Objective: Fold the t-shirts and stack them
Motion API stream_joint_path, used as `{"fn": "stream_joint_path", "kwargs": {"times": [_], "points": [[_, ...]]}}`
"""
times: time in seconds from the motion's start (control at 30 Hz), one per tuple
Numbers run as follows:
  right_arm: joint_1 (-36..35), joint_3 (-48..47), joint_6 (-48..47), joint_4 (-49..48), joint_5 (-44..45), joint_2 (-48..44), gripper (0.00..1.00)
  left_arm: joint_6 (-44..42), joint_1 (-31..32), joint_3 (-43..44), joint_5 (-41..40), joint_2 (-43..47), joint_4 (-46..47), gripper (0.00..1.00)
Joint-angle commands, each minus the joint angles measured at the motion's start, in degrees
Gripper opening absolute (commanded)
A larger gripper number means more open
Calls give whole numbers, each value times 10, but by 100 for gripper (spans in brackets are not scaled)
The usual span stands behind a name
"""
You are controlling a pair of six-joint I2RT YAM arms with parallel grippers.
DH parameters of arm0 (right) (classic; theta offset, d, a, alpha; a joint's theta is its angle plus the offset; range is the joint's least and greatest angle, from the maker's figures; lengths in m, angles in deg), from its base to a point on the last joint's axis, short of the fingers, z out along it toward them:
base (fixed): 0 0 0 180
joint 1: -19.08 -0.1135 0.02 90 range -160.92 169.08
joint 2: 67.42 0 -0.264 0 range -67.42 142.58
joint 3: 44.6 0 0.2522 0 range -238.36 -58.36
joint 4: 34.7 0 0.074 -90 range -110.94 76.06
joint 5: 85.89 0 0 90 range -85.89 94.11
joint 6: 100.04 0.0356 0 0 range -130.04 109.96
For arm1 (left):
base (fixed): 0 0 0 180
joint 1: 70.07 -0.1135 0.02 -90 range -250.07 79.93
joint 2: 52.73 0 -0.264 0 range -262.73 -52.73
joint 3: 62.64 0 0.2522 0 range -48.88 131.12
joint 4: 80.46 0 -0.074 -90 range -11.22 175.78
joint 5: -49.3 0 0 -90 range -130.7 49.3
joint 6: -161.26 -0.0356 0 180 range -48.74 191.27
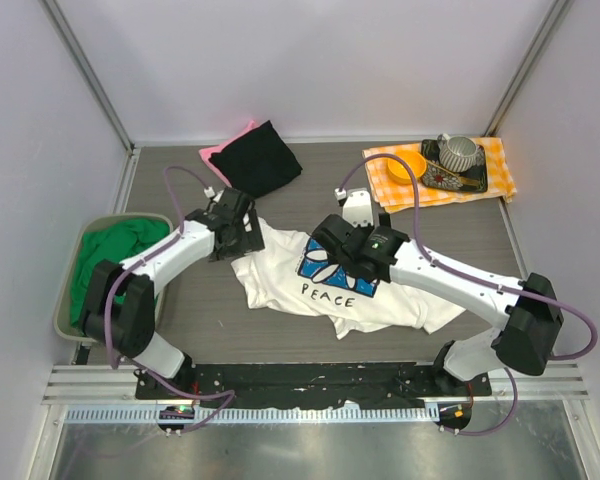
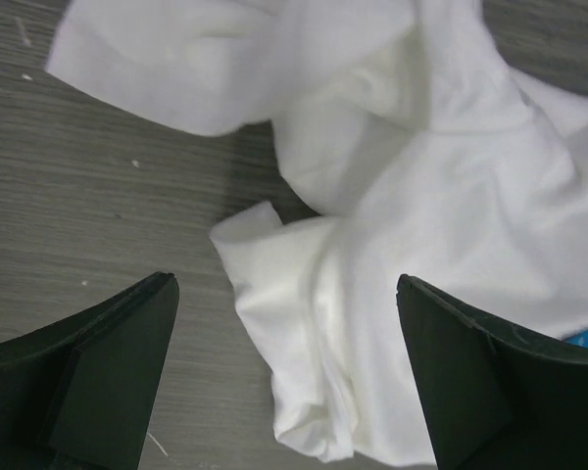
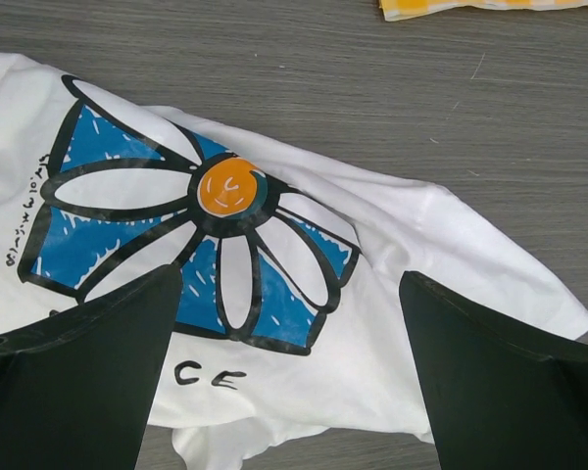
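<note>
The white cotton t-shirt with the blue daisy print (image 1: 280, 275) lies rumpled, print up, on the grey table (image 1: 460, 225) between the arms. The left gripper (image 2: 286, 294) hangs wide open over a bunched edge. The right gripper (image 3: 290, 284) is equally wide above the print and holds nothing. They seem placed to pinch opposite sides and spread it flat. The folded black t-shirt (image 1: 260, 160) at the far edge probably marks the stack.

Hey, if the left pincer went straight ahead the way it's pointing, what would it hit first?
Probably the bunched edge of the white t-shirt, lying right ahead of the open left pincer; how far off is unclear.
</note>
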Motion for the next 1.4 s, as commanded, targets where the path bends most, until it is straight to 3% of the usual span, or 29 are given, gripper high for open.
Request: {"fn": "stream_joint_path", "kwargs": {"times": [0.0,0.37,0.63,1.0,1.17,1.23,1.27,1.33,1.37], "points": [[2,21,-10,-49,8,-37,100,36,-69,16,-30,-22,46,97],[2,66,-32,-62,14,-84,100,18,-114,102,-46,-179,55,89],[2,94,-43,-82,12,-86,99,104,-128,65,-74,-116,67,87],[2,114,-43,-85,10,-104,100,145,-159,53,-68,-153,64,76],[2,122,-39,-79,7,-113,100,148,-159,48,-71,-180,85,59],[3,128,-35,-74,7,-121,100,147,-159,53,-67,-198,91,41],[1,130,-31,-72,6,-123,100,146,-159,56,-64,-202,94,28],[2,137,-27,-67,6,-132,100,144,-159,62,-64,-211,102,15],[2,141,-24,-66,5,-136,100,139,-158,66,-65,-215,101,0]]}}
